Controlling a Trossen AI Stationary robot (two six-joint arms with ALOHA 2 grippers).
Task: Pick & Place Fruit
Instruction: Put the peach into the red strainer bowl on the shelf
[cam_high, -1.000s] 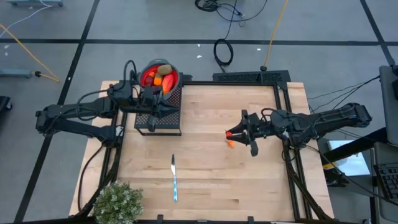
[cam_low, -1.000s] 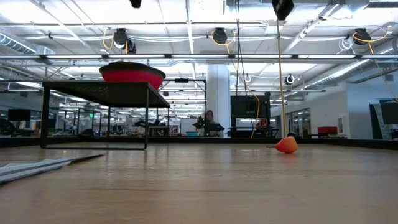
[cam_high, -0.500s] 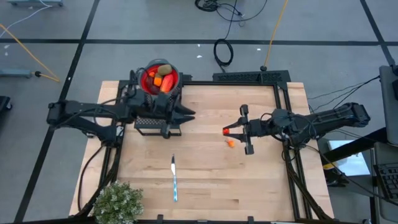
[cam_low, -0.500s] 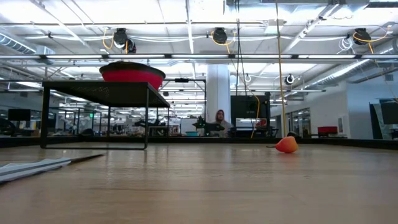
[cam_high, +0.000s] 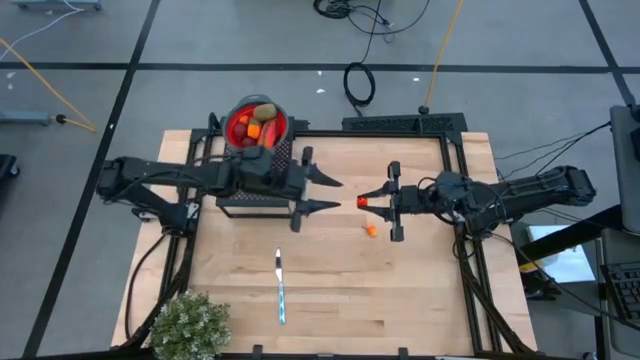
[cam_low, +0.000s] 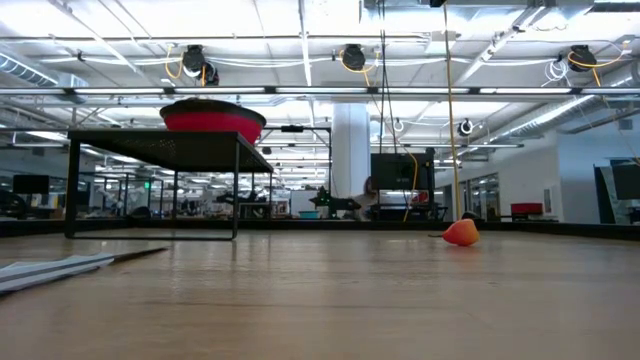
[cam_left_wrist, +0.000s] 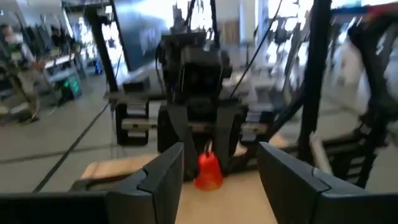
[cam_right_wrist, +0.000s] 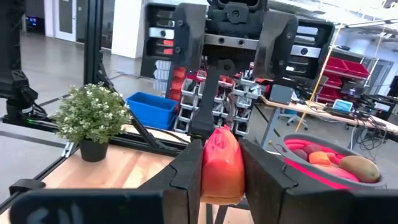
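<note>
Right wrist view: glossy red-orange elongated fruit (cam_right_wrist: 221, 165).

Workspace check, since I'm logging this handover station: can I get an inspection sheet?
Surface: wooden table, unmarked.
Job's things: red bowl holds several fruits on a black mesh stand; a red fruit in the right gripper; orange piece loose on the table.
Clutter: knife, plant.
Grippers: left gripper open, facing the right gripper, shut on the red fruit.
Cables: coil on the floor.
Surroundings: open lab hall.
</note>
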